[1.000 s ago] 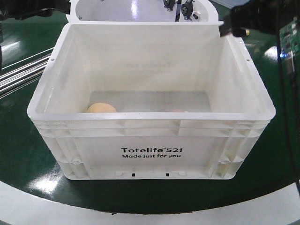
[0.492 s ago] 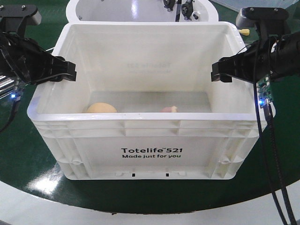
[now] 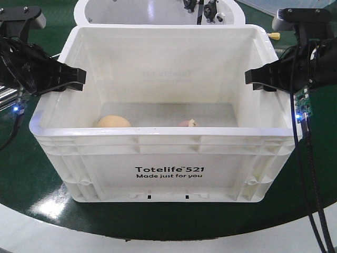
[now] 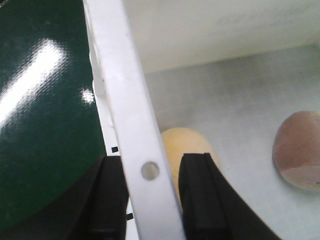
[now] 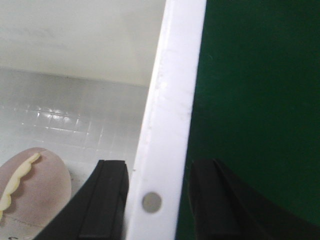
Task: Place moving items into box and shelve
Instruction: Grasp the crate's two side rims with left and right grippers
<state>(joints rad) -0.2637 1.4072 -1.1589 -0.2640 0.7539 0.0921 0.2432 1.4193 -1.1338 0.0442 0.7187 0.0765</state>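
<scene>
Large white plastic box [image 3: 168, 153], rectangular, smooth-walled, ribbed under the rim; sits near the front edge of the glossy dark-green table [image 3: 26, 179]. Black print [image 3: 168, 172] on the front wall: "Totelife 521, Made just for you". Inside, on the floor: a smooth rounded tan bun [image 3: 113, 121] (nearest the left wall) and a pinkish-brown lump [image 3: 187, 123] with a cream scalloped edge. Left claw [image 4: 150, 172] and right claw [image 5: 155, 185] both apart, straddling opposite side rims.

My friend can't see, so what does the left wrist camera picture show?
The left gripper straddles the side wall of the white crate. Inside lie a tan bun beside that wall and a pinkish-brown lump farther right; outside is the dark green table.
</scene>
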